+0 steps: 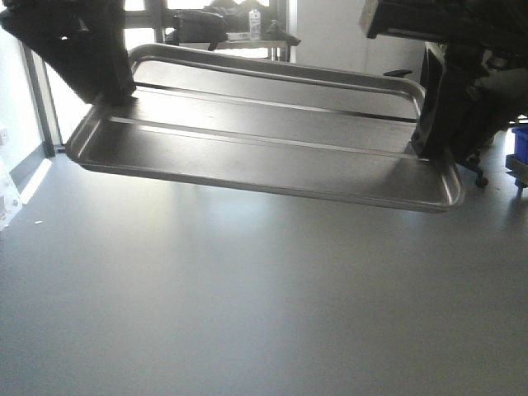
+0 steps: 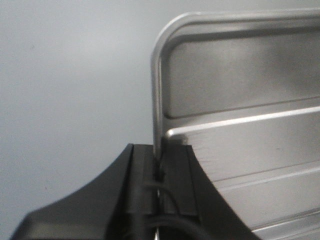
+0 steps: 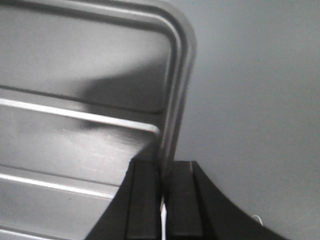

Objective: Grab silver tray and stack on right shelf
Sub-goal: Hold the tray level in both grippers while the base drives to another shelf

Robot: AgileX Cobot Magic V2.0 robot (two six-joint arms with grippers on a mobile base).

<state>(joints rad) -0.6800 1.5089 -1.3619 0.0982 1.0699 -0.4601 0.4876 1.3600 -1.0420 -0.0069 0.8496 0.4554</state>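
The silver tray (image 1: pixel 264 144), shiny with rounded corners and two long raised ridges, hangs in the air above the grey floor, held at both short ends. My left gripper (image 1: pixel 115 97) is shut on its left rim; in the left wrist view the black fingers (image 2: pixel 175 170) pinch that rim of the silver tray (image 2: pixel 240 145). My right gripper (image 1: pixel 422 147) is shut on the right rim; in the right wrist view the silver tray (image 3: pixel 80 125) has its edge clamped between the fingers (image 3: pixel 147 190). The right shelf is out of view.
Bare grey floor (image 1: pixel 247 297) spreads below the tray. A window and a table with a white bottle (image 1: pixel 255 25) stand at the back. A blue bin (image 1: pixel 520 153) and a black chair base (image 1: pixel 478 173) sit at the far right.
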